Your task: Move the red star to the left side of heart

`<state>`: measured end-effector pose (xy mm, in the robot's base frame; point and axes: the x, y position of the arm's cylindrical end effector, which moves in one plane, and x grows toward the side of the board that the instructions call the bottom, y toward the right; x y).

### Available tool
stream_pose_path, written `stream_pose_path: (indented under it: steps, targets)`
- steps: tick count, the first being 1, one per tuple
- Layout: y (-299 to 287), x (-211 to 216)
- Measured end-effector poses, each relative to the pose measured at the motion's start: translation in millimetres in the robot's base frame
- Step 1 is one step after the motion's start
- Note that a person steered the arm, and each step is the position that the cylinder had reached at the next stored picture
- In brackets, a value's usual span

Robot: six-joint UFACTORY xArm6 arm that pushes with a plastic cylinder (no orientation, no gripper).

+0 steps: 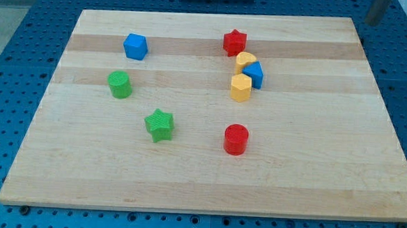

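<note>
Our tip is in view at the top right corner, just off the board, and with no fingers on this rod we cannot tell any grip state but the star lies to the left of it. The red star (pixel 234 41) sits near the wooden tabletop's (pixel 312 175) top edge, touching or just above-left of the yellow heart (pixel 245 59). The star looks compact, with no long axis or clear pointing direction.

The wooden board (pixel 207 177) carries eight blocks, among them a red star (pixel 234 42) and what seems a yellow heart (pixel 245 59).
</note>
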<state>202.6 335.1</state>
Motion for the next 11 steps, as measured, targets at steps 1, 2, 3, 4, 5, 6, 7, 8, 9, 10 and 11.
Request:
stream_pose_path:
  steps: [1, 2, 3, 4, 5, 6, 7, 8, 9, 10, 11]
  targets:
    - [-11.6, 1.7]
    - [-61.2, 13.1]
    - [-111.7, 30.2]
    - [-161.5, 44.3]
    - [-202.1, 56.8]
    - [-238.2, 64.6]
    - [-266.4, 65.6]
    - [-299.1, 67.8]
    - [-327.5, 79.0]
    - [-334.3, 95.5]
    - [-333.6, 102.9]
